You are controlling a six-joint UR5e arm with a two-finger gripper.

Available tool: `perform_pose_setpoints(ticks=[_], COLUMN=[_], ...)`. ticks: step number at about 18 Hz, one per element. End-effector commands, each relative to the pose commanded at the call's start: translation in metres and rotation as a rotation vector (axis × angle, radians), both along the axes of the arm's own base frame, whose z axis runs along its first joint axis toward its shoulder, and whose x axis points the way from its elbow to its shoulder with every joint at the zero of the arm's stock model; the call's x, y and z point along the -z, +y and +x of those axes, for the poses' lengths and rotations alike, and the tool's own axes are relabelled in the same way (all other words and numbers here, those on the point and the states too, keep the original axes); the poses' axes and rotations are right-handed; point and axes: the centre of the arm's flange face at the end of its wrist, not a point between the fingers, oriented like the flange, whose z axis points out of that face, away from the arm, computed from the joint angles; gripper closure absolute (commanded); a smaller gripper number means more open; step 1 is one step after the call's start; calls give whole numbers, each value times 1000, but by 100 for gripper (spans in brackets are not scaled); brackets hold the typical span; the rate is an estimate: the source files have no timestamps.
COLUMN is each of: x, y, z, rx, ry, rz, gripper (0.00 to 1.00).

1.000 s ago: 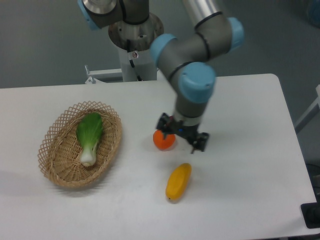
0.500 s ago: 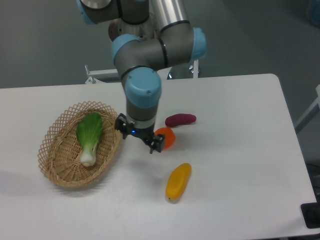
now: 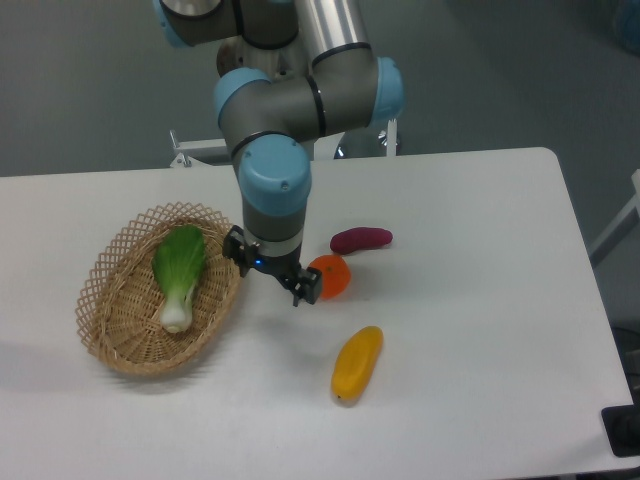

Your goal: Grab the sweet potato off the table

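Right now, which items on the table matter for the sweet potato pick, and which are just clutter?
Job items:
- small dark purple-red oblong sweet potato
- flat white table
- black two-finger pincer, empty

Clutter:
- round orange
- yellow-orange oblong fruit
- woven wicker basket
- green leafy bok choy inside the basket

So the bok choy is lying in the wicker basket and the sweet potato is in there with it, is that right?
Not quite. The camera view shows the bok choy lying in the wicker basket, but the sweet potato is not in there with it: it lies on the white table, just beyond the orange.
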Motion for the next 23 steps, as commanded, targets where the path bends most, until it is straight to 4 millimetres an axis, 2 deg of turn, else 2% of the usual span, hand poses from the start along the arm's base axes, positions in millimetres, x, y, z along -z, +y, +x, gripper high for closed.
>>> perform_pose_setpoints(ticks=[5,9,12,16,21,23], x=[12,24,24,32,52,55], y=[-35,-66,-84,-107,-148,-154], z=[-40,-63,-78,-87,-90,-90], rx=[76,123,148,198,266,292], ry=[-13,-33,-33,-27,36,31], rz=[-8,-14,-11,-3,15,13], gripper=[0,0,0,0,0,0])
